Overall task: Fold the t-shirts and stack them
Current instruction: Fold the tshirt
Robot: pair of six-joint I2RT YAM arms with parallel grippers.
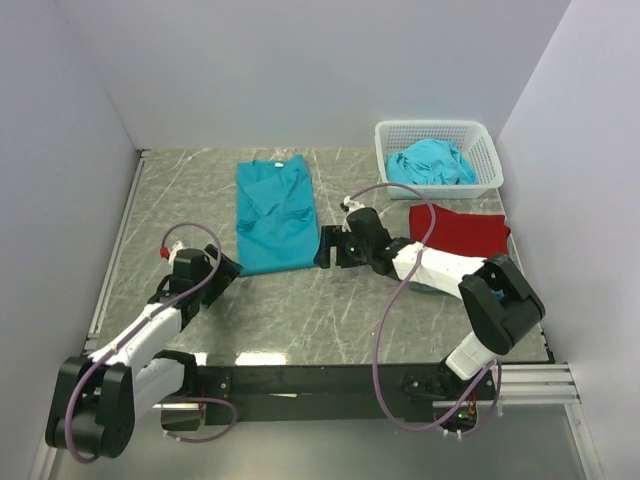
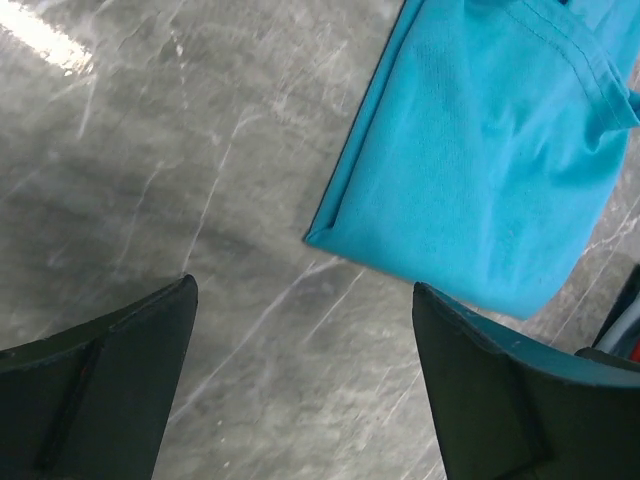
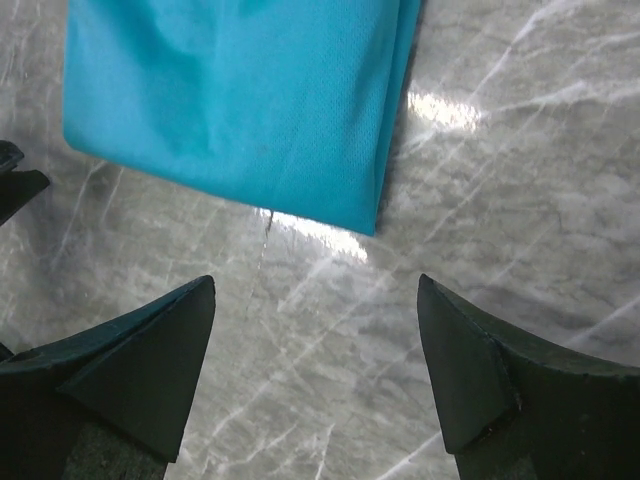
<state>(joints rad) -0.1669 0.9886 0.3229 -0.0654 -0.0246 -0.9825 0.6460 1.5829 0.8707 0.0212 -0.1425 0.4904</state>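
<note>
We find the left tool (image 2: 305, 290) with its fingers apart and empty, near the near-left corner of the folded teal t-shirt (image 1: 275, 215), which lies flat on the surface (image 1: 300, 320). The right tool (image 3: 315, 285), also apart and empty, sits near the shirt's near-right corner. Further right lies the red t-shirt (image 1: 462, 230). Behind it, crumpled teal t-shirts (image 1: 432, 163) lie in the basket (image 1: 486, 150).

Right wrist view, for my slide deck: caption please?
Open right gripper hovers over the marble table, near a corner of the folded teal t-shirt.
</note>
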